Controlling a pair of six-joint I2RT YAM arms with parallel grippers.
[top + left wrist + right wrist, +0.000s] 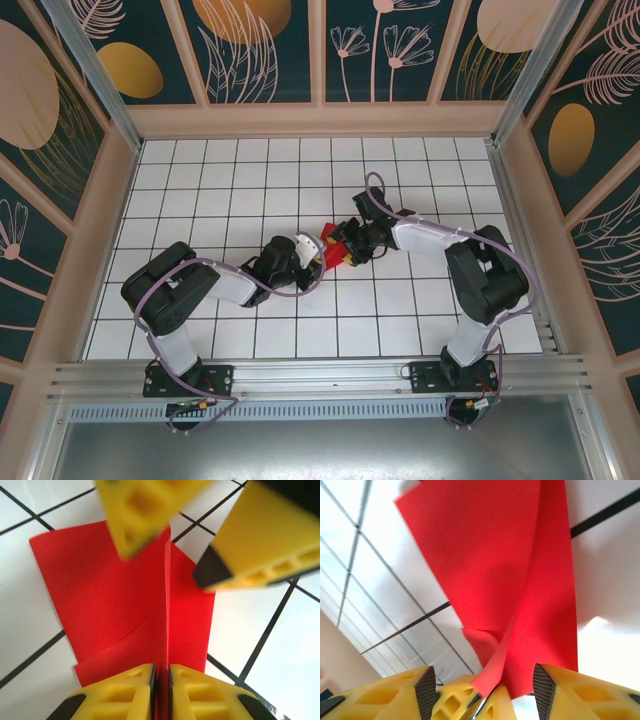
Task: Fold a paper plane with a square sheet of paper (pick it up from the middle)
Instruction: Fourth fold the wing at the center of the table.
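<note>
Within left gripper (161,675), apparently, crease of red paper (110,590).

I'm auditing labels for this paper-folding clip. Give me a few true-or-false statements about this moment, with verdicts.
1. The left end effector is pinched on a raised crease of the red paper. True.
2. The right end effector is clamped shut on the paper. False: its fingers stand apart, one on either side of the crease.
3. The paper lies flat in a single layer. False: a ridge stands up from it.
4. Both end effectors meet near the middle of the tiled table. True.
</note>
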